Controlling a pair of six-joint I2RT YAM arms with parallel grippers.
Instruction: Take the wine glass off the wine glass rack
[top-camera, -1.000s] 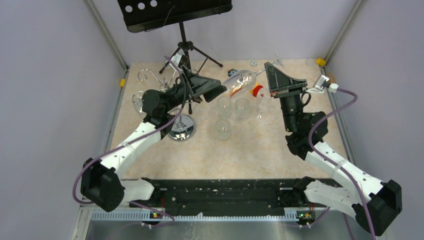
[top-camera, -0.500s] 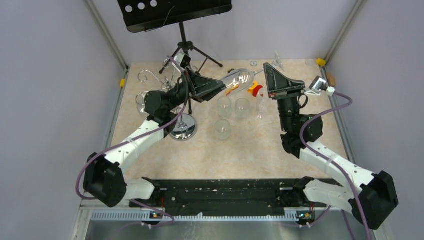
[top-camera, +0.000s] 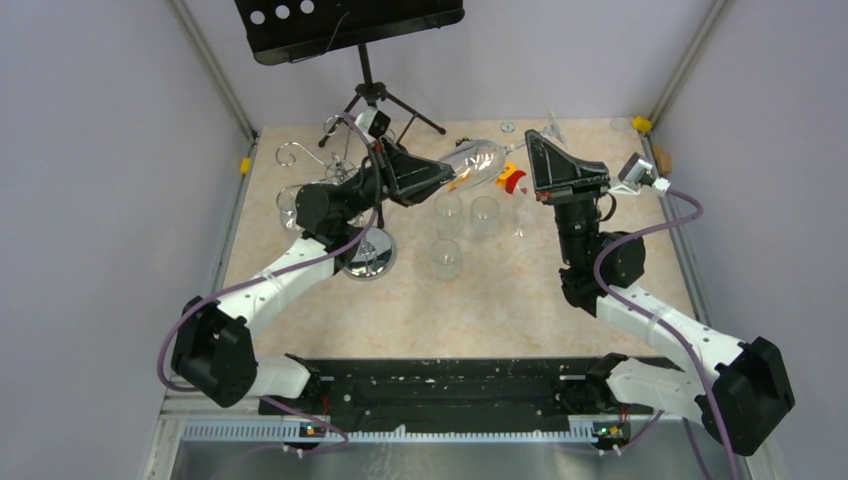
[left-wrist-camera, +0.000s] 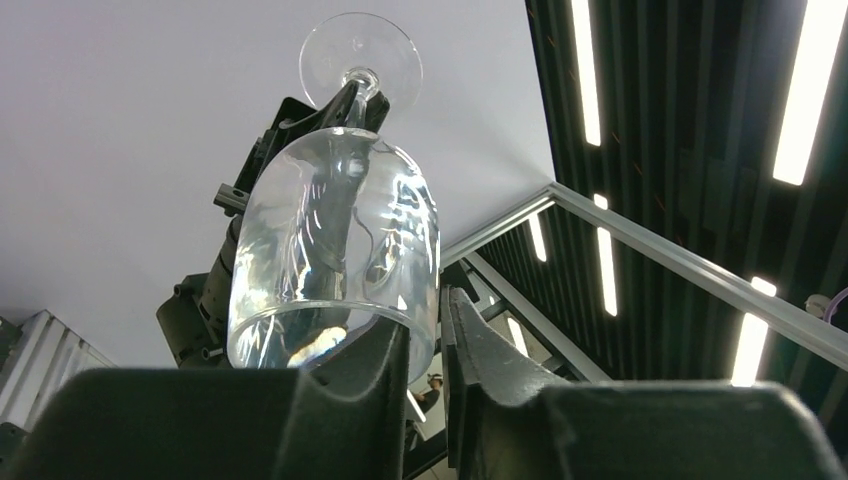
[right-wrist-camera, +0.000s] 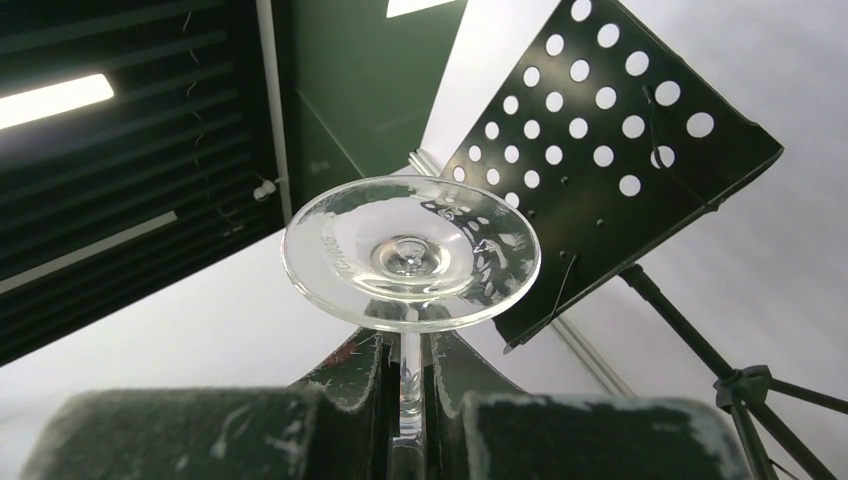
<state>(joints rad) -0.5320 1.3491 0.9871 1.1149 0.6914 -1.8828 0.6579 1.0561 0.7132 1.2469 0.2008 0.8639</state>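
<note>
- The wine glass (top-camera: 478, 160) is off the wine glass rack (top-camera: 372, 260). It lies nearly on its side in the air above the bench (top-camera: 500, 300), held between the two arms.
- The left pincer (top-camera: 447, 178) is clenched on the rim of the bowl. In the left wrist view the glass wall runs down into the narrow gap between the two dark fingers (left-wrist-camera: 370, 380), and the bowl (left-wrist-camera: 335, 240) and its round foot rise beyond them.
- The right pincer (top-camera: 533, 148) is clamped on the stem. In the right wrist view the thin stem stands between the closed fingers (right-wrist-camera: 345, 385) with the foot (right-wrist-camera: 410, 255) spread just past their tips.
- The bowl points toward the left arm and the foot toward the right arm.
- The rack stands on the left half of the bench. Its mirrored round base lies partly under the left forearm, and its chrome loops curl out near the far left corner, well apart from the held glass.
- A second clear glass (top-camera: 284, 203) shows by the rack's left side. I cannot tell whether it hangs from a loop.
- A cluster of short clear glasses (top-camera: 449, 212) stands on the bench below the held glass.
- A black music stand (top-camera: 350, 25) rises at the far edge of the bench. Its perforated desk also fills the upper right of the right wrist view (right-wrist-camera: 610, 150).
</note>
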